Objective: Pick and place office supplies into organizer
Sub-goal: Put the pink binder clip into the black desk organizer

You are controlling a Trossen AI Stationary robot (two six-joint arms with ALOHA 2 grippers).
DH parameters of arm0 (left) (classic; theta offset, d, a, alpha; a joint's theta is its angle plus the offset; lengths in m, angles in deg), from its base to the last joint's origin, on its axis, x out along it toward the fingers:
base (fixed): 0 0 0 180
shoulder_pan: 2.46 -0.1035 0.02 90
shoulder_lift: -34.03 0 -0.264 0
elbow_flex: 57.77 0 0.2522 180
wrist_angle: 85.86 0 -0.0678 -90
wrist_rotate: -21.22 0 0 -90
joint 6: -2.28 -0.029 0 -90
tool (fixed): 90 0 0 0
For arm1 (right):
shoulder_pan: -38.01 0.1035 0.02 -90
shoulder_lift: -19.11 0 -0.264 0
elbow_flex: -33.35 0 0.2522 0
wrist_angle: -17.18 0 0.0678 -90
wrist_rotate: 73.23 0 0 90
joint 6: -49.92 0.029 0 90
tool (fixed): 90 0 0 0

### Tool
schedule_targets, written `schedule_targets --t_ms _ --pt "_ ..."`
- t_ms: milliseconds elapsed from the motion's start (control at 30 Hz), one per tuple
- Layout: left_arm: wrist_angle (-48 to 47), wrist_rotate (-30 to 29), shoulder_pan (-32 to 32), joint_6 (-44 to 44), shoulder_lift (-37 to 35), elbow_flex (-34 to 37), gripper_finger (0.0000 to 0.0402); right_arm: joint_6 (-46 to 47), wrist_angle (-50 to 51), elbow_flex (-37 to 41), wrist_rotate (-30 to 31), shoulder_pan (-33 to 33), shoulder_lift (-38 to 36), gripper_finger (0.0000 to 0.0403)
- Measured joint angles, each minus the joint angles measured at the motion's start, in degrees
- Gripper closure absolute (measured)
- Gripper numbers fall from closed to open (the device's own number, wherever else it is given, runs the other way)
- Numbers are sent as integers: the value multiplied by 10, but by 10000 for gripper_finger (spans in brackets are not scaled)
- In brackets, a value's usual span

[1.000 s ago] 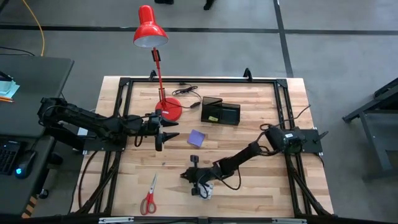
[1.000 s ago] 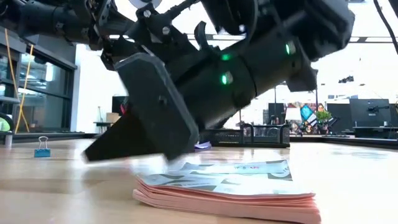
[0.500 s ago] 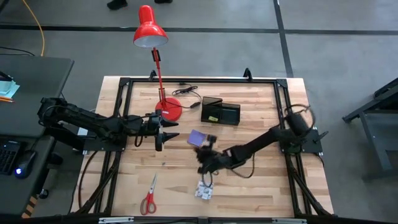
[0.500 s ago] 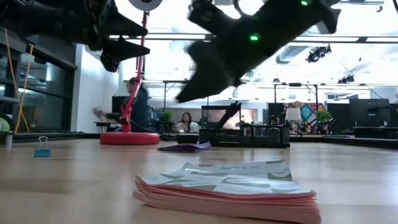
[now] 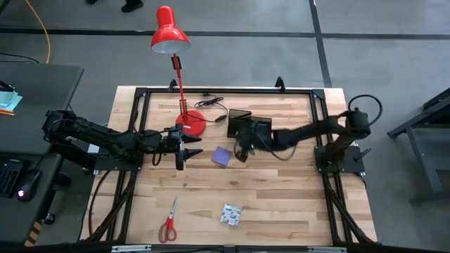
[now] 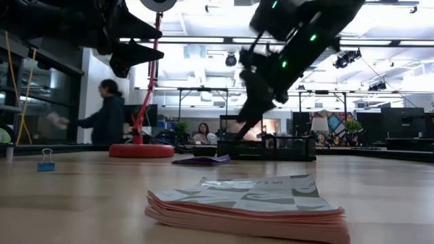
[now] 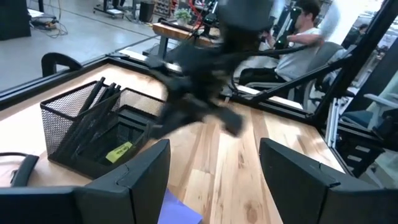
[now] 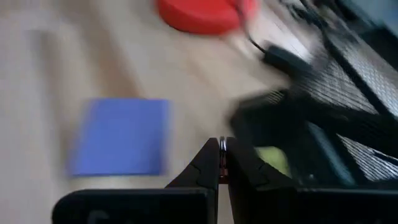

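swinging up from the white-blue packet (image 5: 230,214) near the table's front, the right gripper (image 5: 244,149) now hangs at the organizer (image 5: 261,131)'s front edge, fingers pinched shut on something small between the tips that i cannot identify. the packet lies flat, well apart from the organizer, apparently not picked up; the purple notepad (image 5: 223,156) lies just beside the organizer's front-left corner, near the gripper. left gripper (image 5: 184,149) waits wide open and empty, left of the notepad.
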Motion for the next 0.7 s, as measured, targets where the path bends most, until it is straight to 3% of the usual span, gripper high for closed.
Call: schedule_targets --t_ms 100,300,700 --pt "-1 0 0 0 0 0 169 -2 34 -11 2 -40 0 401" --pt "-3 0 0 0 0 0 169 -5 43 -34 -76 -88 -2 401" --pt "-4 0 0 0 0 0 169 -2 55 -36 -103 -105 5 398"
